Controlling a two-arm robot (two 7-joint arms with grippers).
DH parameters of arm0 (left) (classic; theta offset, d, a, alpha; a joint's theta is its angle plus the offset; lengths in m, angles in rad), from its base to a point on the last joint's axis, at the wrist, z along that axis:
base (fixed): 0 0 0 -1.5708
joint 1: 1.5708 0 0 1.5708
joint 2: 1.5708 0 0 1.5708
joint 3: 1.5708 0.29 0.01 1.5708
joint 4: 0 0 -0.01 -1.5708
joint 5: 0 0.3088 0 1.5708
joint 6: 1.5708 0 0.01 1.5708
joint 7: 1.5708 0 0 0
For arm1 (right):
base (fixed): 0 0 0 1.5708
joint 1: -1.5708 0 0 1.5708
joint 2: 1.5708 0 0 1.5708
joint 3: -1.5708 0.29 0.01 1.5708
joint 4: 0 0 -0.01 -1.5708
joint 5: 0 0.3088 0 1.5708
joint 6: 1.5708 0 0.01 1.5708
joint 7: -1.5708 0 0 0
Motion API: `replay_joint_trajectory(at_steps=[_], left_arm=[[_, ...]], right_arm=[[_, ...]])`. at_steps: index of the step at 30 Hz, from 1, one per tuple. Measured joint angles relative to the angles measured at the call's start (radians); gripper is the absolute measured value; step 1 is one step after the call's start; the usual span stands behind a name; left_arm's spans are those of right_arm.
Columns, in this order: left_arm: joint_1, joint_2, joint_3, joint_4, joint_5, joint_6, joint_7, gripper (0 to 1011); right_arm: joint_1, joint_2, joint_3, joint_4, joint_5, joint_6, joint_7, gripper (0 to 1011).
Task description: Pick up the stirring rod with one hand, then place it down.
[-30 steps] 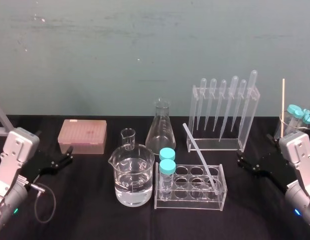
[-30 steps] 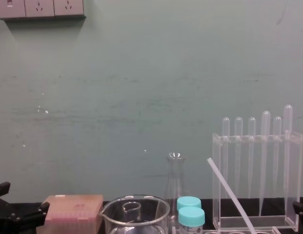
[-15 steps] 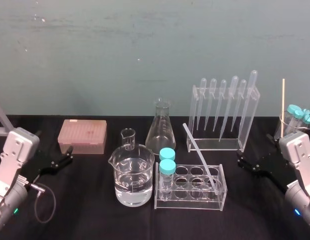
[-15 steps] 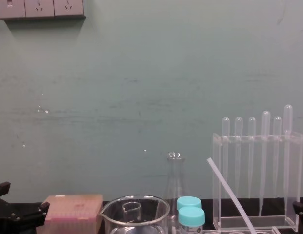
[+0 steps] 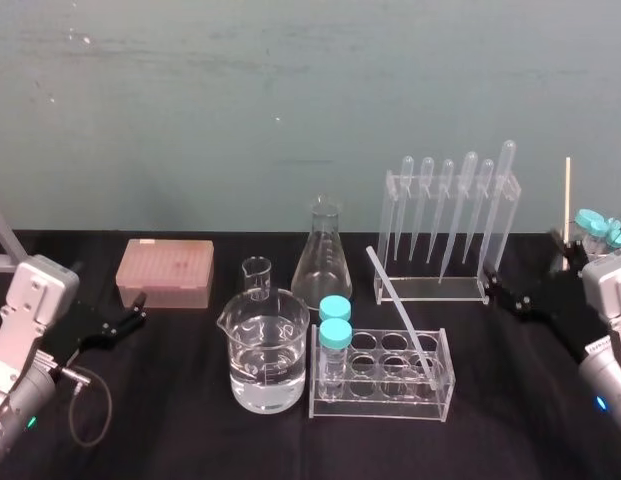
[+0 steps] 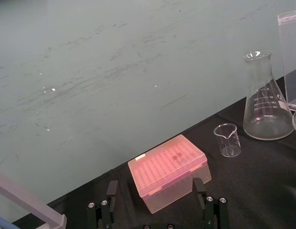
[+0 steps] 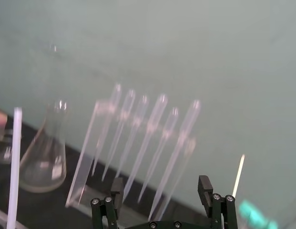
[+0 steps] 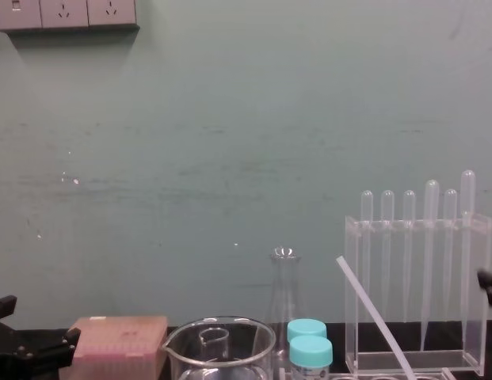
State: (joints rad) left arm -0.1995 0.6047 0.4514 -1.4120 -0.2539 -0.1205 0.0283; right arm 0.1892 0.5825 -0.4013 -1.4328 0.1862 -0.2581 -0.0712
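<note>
Two grippers are gaping wide, holding nothing: the right gripper is hovering just beside the right end of the pipette rack, and the left gripper is sitting low beside the pink tip box. The stirring rod is leaning in the clear tube rack, left of the right gripper and nearer the robot, apart from it.

stirring rod in tube rack, seemingly right-end hole | beaker left of rack | pipette stand behind
</note>
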Motion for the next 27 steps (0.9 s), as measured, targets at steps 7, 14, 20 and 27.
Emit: replay_joint_trajectory(at_steps=[7, 14, 20, 27], left_arm=[[0.0, 0.0, 0.0, 0.0, 0.0, 0.0, 0.0, 1000], [0.0, 0.0, 0.0, 0.0, 0.0, 0.0, 0.0, 1000], [0.0, 0.0, 0.0, 0.0, 0.0, 0.0, 0.0, 1000], [0.0, 0.0, 0.0, 0.0, 0.0, 0.0, 0.0, 1000]], right_arm=[[0.044, -0.015, -0.009, 0.001, -0.041, -0.087, 0.037, 1002], [0.121, -0.045, -0.054, 0.043, -0.023, -0.141, 0.189, 1002], [0.178, -0.078, -0.087, 0.093, 0.036, -0.134, 0.326, 1002], [0.224, -0.114, -0.1, 0.149, 0.16, -0.014, 0.486, 1002]])
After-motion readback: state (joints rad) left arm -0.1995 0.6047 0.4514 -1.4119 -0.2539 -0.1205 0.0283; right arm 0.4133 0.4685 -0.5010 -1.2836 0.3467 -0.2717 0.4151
